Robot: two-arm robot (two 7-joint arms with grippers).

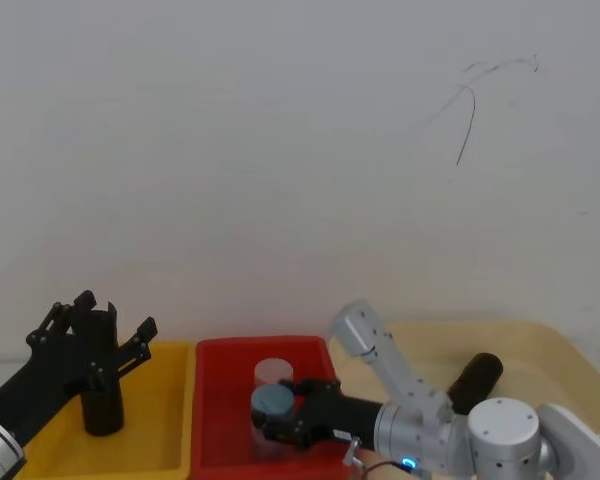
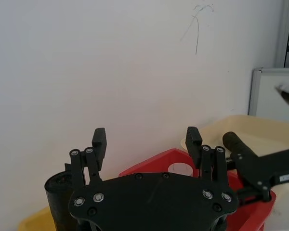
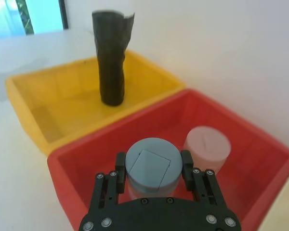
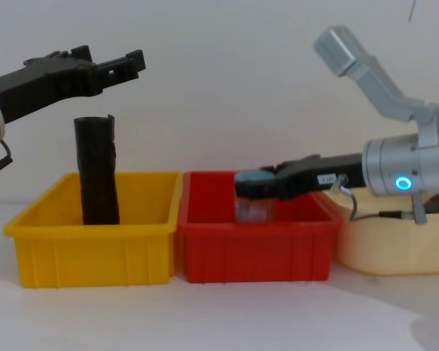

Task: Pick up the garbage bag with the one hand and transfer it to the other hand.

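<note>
Garbage bag [image 4: 96, 172] upright in the far part of the yellow bin [image 4: 88, 248], at the left of the scene, taller than the bin walls, with a slight waist low down and a ragged top rim. Directly above it, not touching: left gripper [image 2: 146, 137], fingers spread wide with nothing between them. Well apart to the right: right gripper [image 3: 152, 163], on a silver wrist with a lit ring, reaching leftward over the red bin [image 4: 256, 252] and pinching a clear jar with a grey cap [image 1: 273, 400] by its sides. Jar held low inside the red bin; whether touching the floor, cannot tell.

White table [image 4: 205, 314] underneath, plain white wall [image 1: 280, 150] close behind, marked by a thin dark scribble [image 1: 470, 110] high at the right.

Three bins in a row, touching side by side: yellow at left, red in the middle, beige bin [image 4: 388, 248] at right. Pale white cylinder [image 3: 207, 147] standing in the red bin just beyond the jar. Second black roll [image 1: 475, 380] lying in the beige bin, behind the right arm.
</note>
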